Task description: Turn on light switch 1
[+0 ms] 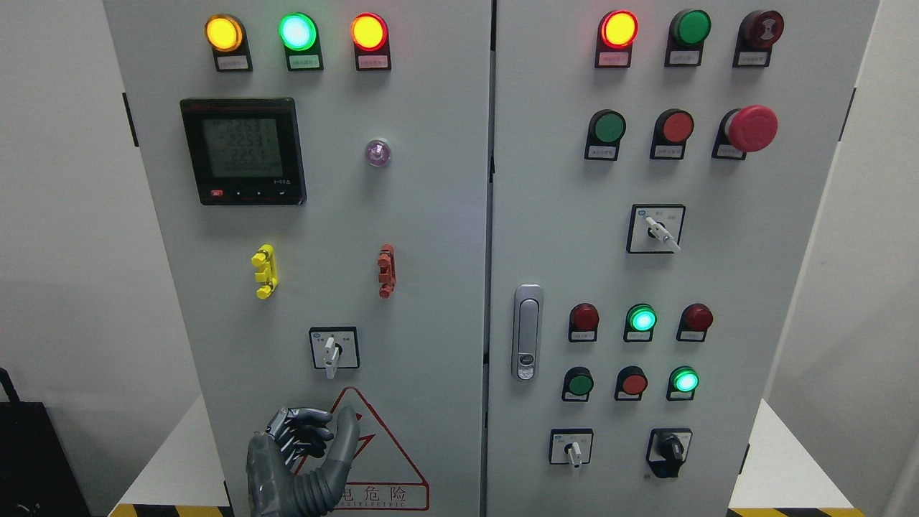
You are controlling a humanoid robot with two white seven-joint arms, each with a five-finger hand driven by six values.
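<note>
A pale grey electrical cabinet [431,215] with two doors fills the head view, seen straight on.

The left door carries three lit indicator lamps along the top, amber, green and orange-red. At about 10 o'clock from the picture's centre sits a black digital meter [243,151]. Below it are a yellow clip [264,271] and a red clip [386,270]. Lower, at about 7 o'clock from centre, is a rotary switch [333,350] on a square black-edged plate, its pale lever pointing straight down. The labels are too small to read, so I cannot confirm it is light switch 1, though it is the control nearest the hand and seems the likely target.

The left hand [301,449] rises from the bottom edge, directly at 6 o'clock below that switch and near it, not touching. It overlaps a red warning triangle [373,459]. Its dark fingers are curled loosely with the thumb raised, and it holds nothing; this posture looks readied to pinch the lever.

The right door holds more lamps, push buttons, a red mushroom stop button [750,128], a door handle [527,332] and three further selector switches. The right hand is not visible.
</note>
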